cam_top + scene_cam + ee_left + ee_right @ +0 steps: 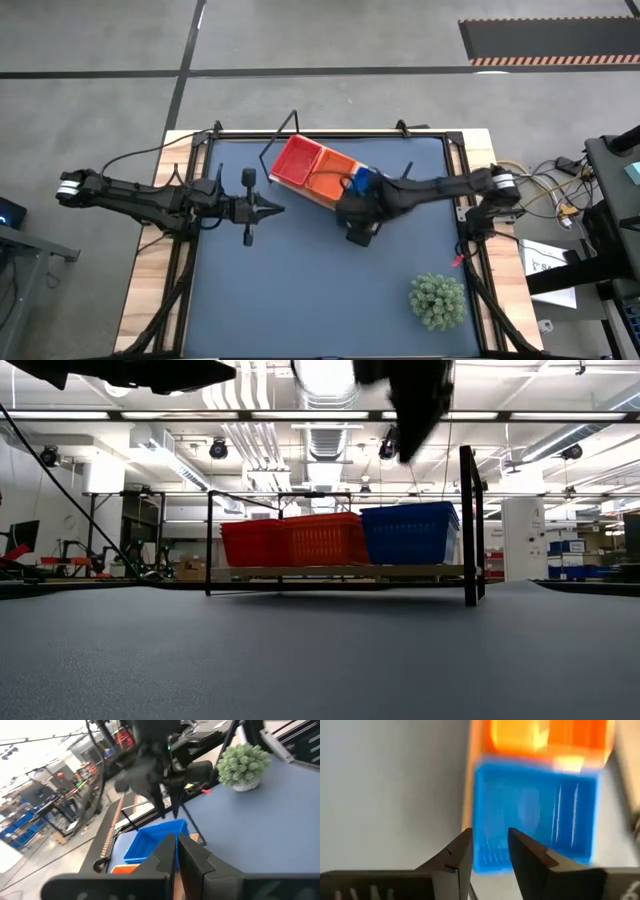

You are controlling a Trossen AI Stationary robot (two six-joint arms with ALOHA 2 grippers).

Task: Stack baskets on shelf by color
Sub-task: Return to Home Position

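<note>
Released right end effector [490, 832] faces blue baskets [535, 805]; left end effector [177, 838] clenched; plant [437, 300] apart.

The dark-blue bench [300, 290] carries the shelf [340, 571], a light wooden board between black wire ends, set at a slant. Three stacks stand directly on the shelf board in a row, touching side by side: red baskets [252, 543] at one end, orange baskets [325, 539] in the middle, blue baskets [410, 532] at the other end — the blue stack standing slightly taller. A green spiky plant [437, 301] sits on the bench well apart from the shelf — off beyond its blue end.
</note>
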